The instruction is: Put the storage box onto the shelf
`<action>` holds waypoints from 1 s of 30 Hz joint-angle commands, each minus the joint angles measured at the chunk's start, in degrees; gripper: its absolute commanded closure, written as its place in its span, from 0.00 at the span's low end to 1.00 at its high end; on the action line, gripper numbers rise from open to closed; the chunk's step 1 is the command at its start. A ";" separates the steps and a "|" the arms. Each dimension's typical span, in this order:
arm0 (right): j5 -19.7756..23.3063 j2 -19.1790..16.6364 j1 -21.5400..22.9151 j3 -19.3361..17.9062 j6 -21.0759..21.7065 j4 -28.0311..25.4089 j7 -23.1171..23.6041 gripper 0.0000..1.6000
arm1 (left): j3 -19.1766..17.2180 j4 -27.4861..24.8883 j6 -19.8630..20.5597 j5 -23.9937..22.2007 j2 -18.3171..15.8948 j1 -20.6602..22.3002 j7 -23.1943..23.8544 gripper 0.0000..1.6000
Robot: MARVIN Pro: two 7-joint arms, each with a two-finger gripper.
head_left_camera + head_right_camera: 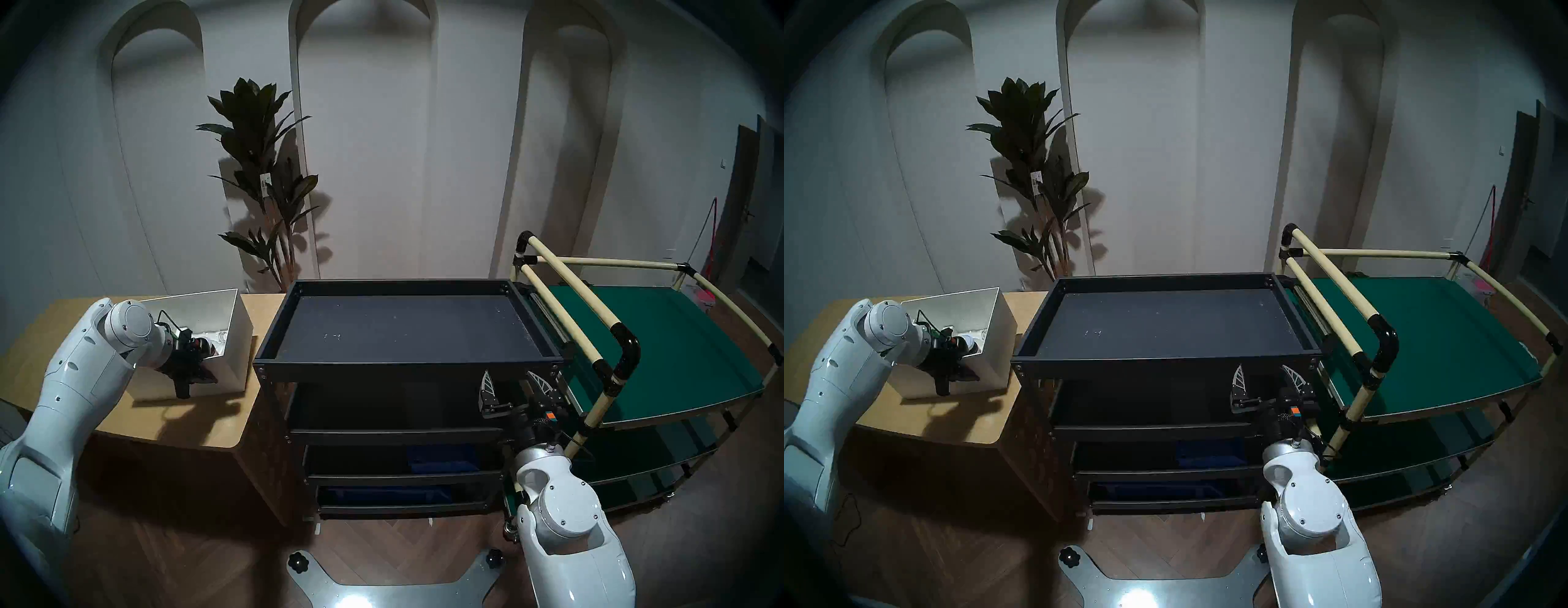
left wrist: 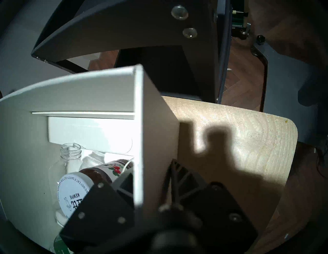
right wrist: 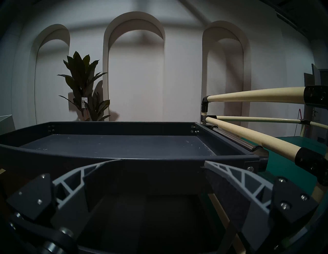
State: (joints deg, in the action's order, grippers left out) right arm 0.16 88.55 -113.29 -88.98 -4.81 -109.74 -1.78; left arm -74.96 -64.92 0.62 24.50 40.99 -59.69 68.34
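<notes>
Left hand (image 2: 152, 188) clamped on white storage box (image 1: 237, 339) wall atop wooden desk (image 1: 203, 424); right hand (image 1: 515, 384) spread apart below black shelf (image 1: 407, 367) rim

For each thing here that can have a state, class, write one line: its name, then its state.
storage box: lidless, on the wooden table, wall gripped.
left gripper: shut on the box's wall.
right gripper: open, empty.
shelf: top tray bare.
jar: lid on, lying inside the box.
clear bottle: uncapped.
</notes>
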 commanded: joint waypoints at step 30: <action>0.00 0.02 0.78 0.02 -0.49 -1.58 -0.01 0.00 | -1.34 -4.56 -3.48 5.36 -1.15 13.41 14.50 1.00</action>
State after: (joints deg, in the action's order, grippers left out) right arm 0.16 88.54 -112.91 -88.98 -4.81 -109.81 -1.78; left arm -73.75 -66.59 -2.23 29.44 41.40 -52.02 81.86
